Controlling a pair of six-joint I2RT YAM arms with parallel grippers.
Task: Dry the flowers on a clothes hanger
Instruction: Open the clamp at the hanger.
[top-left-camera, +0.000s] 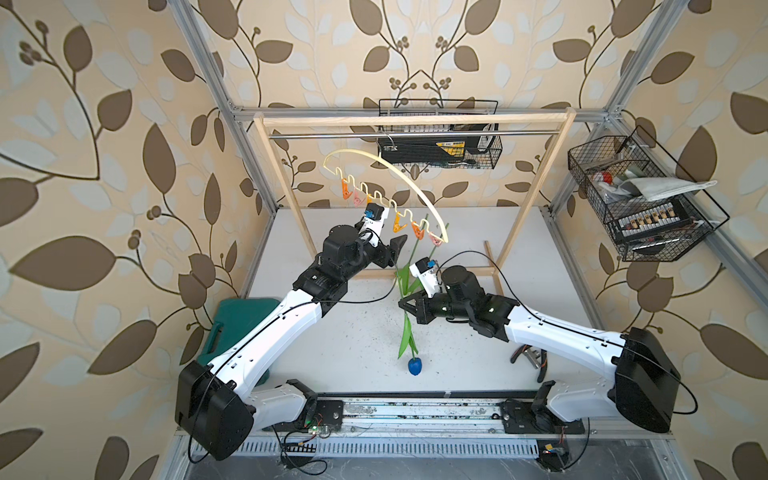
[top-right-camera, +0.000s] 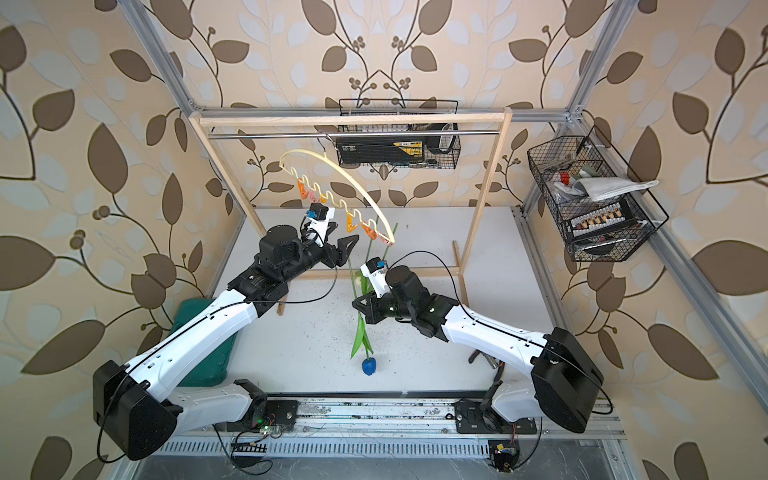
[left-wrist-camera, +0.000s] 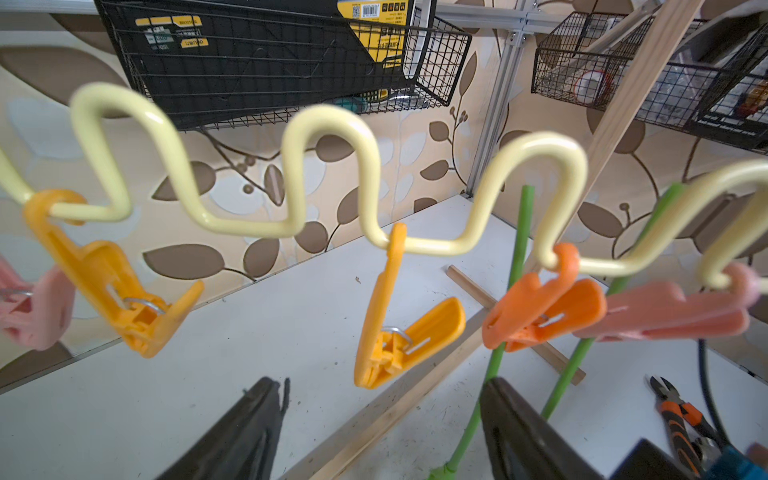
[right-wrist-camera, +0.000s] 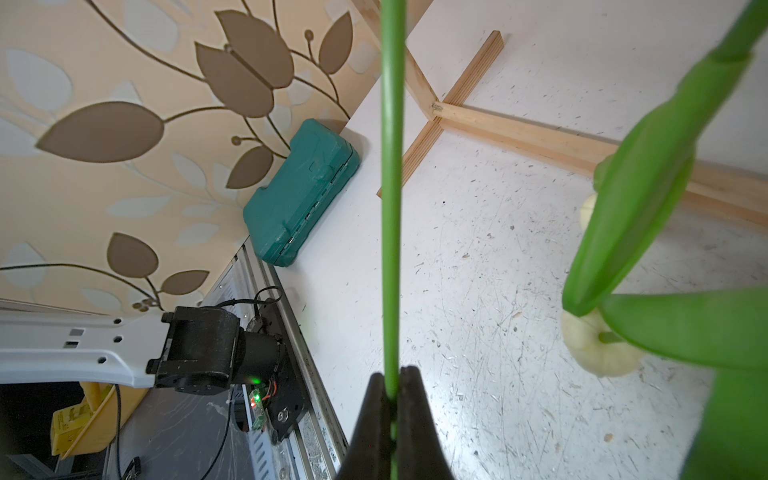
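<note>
Now, at the right black claw: pinched shut on the long thin green stem of the blue tulip. Dangling head down, low over the white scratched table, well below the cream curved hanger with the wavy bar. Cannot tell whether touching the table. Then the left black claw: spread wide, holding nothing, just under the yellow plastic clip. Beside that, the orange clip and the pink clip, with two more green stems right by them; cannot tell whether pinched in. Two cream tulip heads hanging near the held stem.

Plenty to go wrong. Such a thin, smooth stem: might slide or turn in the claw on the way up. As for the hanger: only hooked on the shiny metal rod, so might swing away when poked. Might twist the yellow clip sideways instead of opening it. Might bump the other stems and knock them loose. Might snag the broad green leaves on the wavy bar.
</note>
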